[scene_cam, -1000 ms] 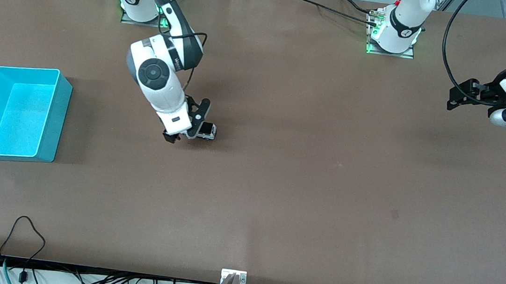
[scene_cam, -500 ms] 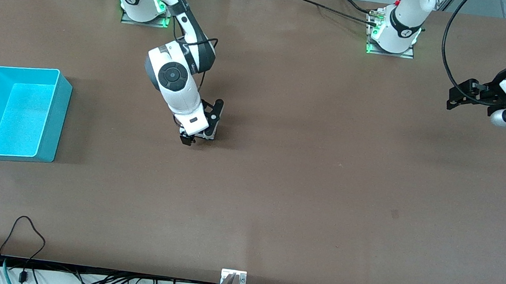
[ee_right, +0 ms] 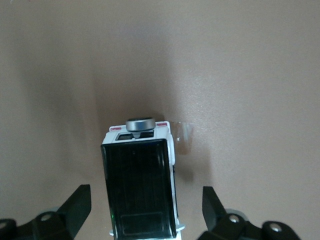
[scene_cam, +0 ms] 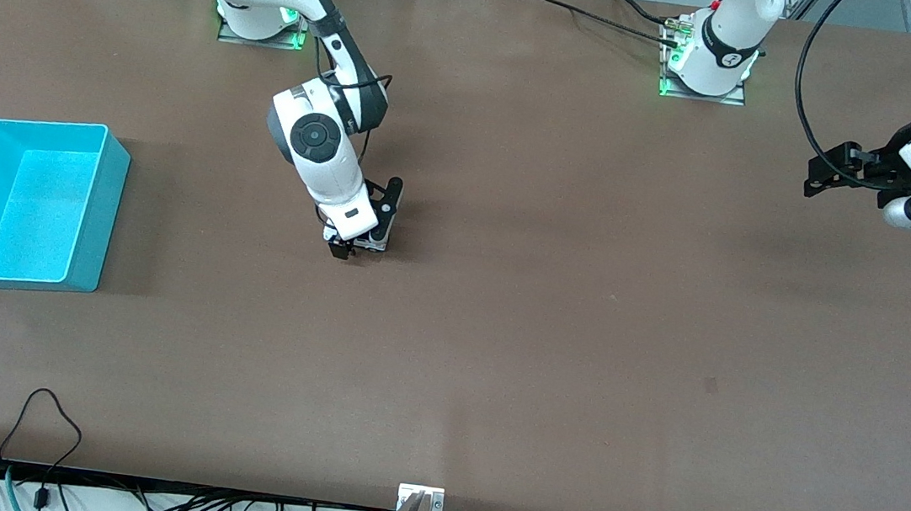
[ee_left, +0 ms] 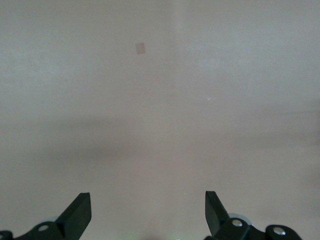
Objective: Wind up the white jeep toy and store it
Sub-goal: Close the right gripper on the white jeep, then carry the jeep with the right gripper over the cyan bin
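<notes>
White jeep toy [ee_right: 140, 185] sits on the brown table [scene_cam: 551, 316], mid-table and a bit toward the right arm's end, well apart from the teal bin [scene_cam: 25, 202] at that end's edge. Right gripper [scene_cam: 363, 227] is low over the jeep, fingers [ee_right: 75, 202] spread wide on either side of its black roof, not touching. Left gripper [scene_cam: 821, 171] waits raised by the left arm's end edge, fingers [ee_left: 77, 215] wide apart, holding nothing.
</notes>
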### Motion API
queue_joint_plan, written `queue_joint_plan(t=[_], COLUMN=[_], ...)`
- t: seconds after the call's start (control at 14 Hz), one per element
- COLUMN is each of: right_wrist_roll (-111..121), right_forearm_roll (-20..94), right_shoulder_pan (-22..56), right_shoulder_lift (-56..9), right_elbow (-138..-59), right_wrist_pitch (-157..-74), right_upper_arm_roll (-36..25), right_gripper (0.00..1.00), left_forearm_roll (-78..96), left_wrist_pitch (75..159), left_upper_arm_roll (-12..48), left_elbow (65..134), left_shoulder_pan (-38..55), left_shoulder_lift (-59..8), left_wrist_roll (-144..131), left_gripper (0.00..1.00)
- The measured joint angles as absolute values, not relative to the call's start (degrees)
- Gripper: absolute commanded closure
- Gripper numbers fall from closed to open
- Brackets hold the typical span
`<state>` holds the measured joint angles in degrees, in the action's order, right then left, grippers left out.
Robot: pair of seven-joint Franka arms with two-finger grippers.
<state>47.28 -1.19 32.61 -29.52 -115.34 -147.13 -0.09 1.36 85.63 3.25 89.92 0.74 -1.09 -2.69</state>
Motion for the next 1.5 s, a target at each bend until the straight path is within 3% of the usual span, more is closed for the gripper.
queue_joint_plan(t=[0.14, 0.71, 1.0, 1.5], right_wrist_roll=[47.83, 47.97, 47.40, 42.26], right_forearm_roll=[-1.19, -1.19, -1.18, -1.20], right_shoulder_pan=[32.61, 32.29, 28.71, 26.79], right_shoulder_lift=[-29.51, -28.67, -25.92, -21.03], right_elbow=[-115.34, -114.72, -109.91, -107.98], right_wrist_pitch=[-147.17, -146.39, -135.86, -130.63], right_upper_arm_roll=[-0.09, -0.81, -2.13, -12.28], right_gripper=[1.00, 1.00, 1.00, 1.00], left_forearm_roll=[1.36, 1.36, 1.36, 1.36], left_wrist_pitch=[85.55, 85.54, 85.70, 86.21], left_upper_arm_roll=[3.25, 3.25, 3.24, 3.25], left_elbow=[89.89, 89.87, 89.86, 89.79], left_shoulder_pan=[0.74, 0.74, 0.74, 0.75], left_shoulder_lift=[-1.09, -1.15, -1.15, -1.15], left_wrist_roll=[-2.86, -2.93, -2.96, -2.97], left_gripper=[0.00, 0.00, 0.00, 0.00])
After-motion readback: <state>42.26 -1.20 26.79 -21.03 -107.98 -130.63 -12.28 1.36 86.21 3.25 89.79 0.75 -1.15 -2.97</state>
